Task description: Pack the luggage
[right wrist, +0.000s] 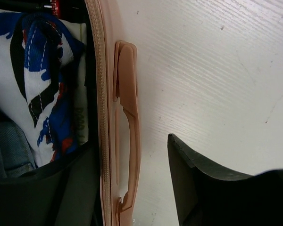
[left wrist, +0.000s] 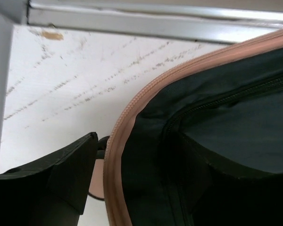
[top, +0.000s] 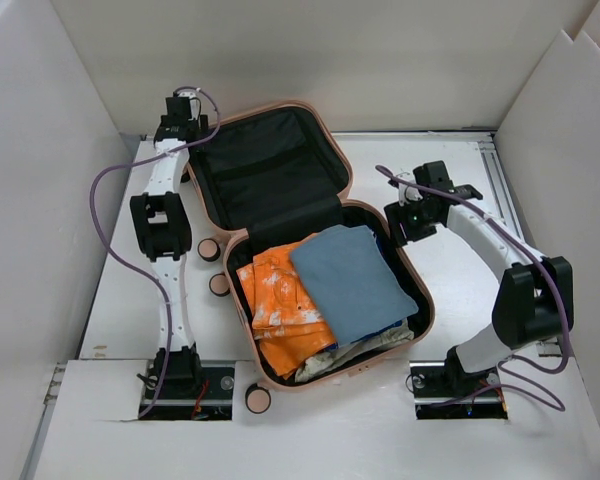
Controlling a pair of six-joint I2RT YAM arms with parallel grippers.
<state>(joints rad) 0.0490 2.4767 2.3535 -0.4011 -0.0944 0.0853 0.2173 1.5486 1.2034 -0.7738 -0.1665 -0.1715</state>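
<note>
The pale pink luggage lies open mid-table, its black-lined lid raised at the back. The base holds an orange patterned garment, a folded blue-grey garment and a white-and-blue patterned cloth. My left gripper is at the lid's back left corner. In the left wrist view it is open and straddles the lid's pink zip rim. My right gripper is open astride the base's right rim and side handle, touching neither.
Small pink wheels stick out on the luggage's left side. White walls enclose the table on three sides. A metal rail runs along the back edge. Purple cables loop beside both arms.
</note>
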